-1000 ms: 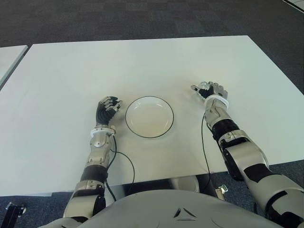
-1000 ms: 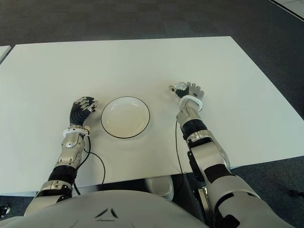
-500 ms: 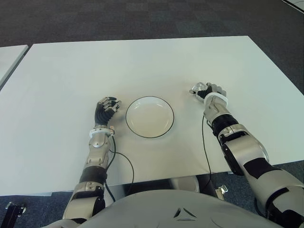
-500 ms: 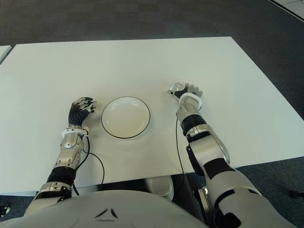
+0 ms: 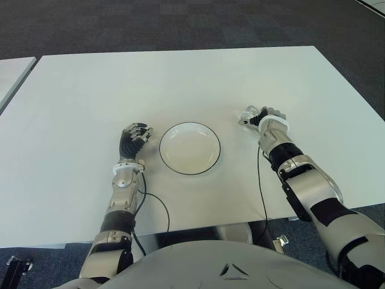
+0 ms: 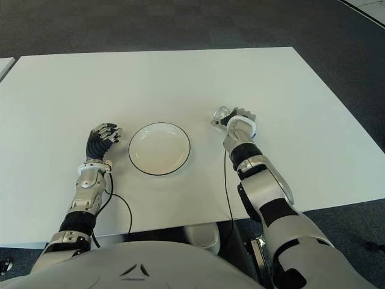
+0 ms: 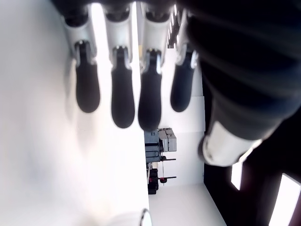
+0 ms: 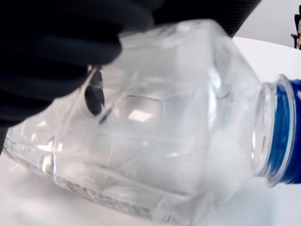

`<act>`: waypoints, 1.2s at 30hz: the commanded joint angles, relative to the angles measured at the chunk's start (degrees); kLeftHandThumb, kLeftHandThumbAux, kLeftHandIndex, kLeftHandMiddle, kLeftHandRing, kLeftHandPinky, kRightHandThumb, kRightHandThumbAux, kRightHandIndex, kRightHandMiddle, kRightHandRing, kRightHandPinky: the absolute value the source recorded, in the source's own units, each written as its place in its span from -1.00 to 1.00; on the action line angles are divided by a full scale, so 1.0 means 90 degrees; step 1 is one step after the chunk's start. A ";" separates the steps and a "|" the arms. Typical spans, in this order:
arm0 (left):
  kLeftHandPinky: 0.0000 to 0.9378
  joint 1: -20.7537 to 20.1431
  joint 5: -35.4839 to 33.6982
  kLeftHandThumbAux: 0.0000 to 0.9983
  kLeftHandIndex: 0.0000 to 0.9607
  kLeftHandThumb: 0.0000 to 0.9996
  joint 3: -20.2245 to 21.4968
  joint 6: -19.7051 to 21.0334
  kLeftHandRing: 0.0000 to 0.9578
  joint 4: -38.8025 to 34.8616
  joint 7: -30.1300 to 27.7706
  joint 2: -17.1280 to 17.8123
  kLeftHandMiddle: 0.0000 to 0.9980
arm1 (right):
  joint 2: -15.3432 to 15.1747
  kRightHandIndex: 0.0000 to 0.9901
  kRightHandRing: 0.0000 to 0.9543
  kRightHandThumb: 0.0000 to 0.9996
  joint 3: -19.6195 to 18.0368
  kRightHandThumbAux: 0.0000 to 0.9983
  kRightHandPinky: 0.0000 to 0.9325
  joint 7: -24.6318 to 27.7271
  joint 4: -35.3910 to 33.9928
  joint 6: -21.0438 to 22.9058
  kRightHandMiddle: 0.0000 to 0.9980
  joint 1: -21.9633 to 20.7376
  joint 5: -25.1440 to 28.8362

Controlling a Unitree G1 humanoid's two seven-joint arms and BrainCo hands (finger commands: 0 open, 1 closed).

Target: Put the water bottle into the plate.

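So the right hand (image 5: 263, 117) is still closing around the bottle (image 8: 155, 141), not yet ready to carry it left to the plate (image 5: 189, 148). Left hand (image 5: 133, 136) sits just left of the plate, fingers loosely curled, holding nothing.

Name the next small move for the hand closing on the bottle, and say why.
Probably finish closing the fingers on the bottle, before lifting it. The right hand is still closing on the water bottle, low at the white table, and the plate lies empty to its left. The left hand shows beside the plate's other side.
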 commanded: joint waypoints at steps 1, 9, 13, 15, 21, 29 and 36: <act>0.13 0.0074 -0.0040 0.44 -0.10 0.41 0.0029 0.0039 0.11 -0.0068 0.0021 -0.0013 0.09 | 0.0069 -0.10 -0.63 -0.08 0.0103 -0.08 -0.47 0.0311 0.0061 -0.0075 -0.55 0.0370 0.0153; 0.13 0.0040 -0.0128 0.44 -0.10 0.41 0.0095 0.0057 0.12 0.0026 0.0010 -0.0020 0.09 | 0.0091 0.04 -0.56 -0.06 -0.0083 0.07 -0.42 0.0132 -0.0102 0.0060 -0.47 0.0407 0.0351; 0.14 0.0026 -0.0166 0.44 -0.10 0.41 0.0109 0.0025 0.13 0.0063 -0.0019 -0.0020 0.10 | 0.0157 -0.07 -0.55 0.25 -0.0311 0.31 -0.43 -0.0059 -0.0243 0.0160 -0.45 0.0457 0.0488; 0.14 0.0017 -0.0164 0.44 -0.10 0.41 0.0112 -0.0042 0.14 0.0103 -0.0017 -0.0014 0.10 | 0.0184 -0.10 -0.48 0.32 -0.0412 0.37 -0.27 -0.0161 -0.0277 0.0189 -0.43 0.0471 0.0555; 0.15 0.0002 -0.0055 0.44 -0.10 0.42 0.0076 -0.0174 0.17 0.0152 0.0067 0.0035 0.12 | 0.0208 -0.12 0.39 0.39 -0.0605 0.43 0.59 -0.0618 0.0027 -0.0099 0.26 0.0420 0.0663; 0.15 0.0034 -0.0116 0.44 -0.10 0.41 0.0080 -0.0069 0.16 0.0039 0.0029 0.0020 0.13 | 0.0291 -0.11 0.72 0.40 -0.0918 0.45 0.84 -0.1371 -0.0034 -0.0413 0.60 0.0532 0.0887; 0.15 0.0042 -0.0165 0.44 -0.10 0.42 0.0099 -0.0034 0.17 0.0004 0.0022 0.0005 0.14 | 0.0301 -0.11 0.79 0.40 -0.1056 0.45 0.88 -0.1701 -0.0170 -0.0618 0.69 0.0625 0.1039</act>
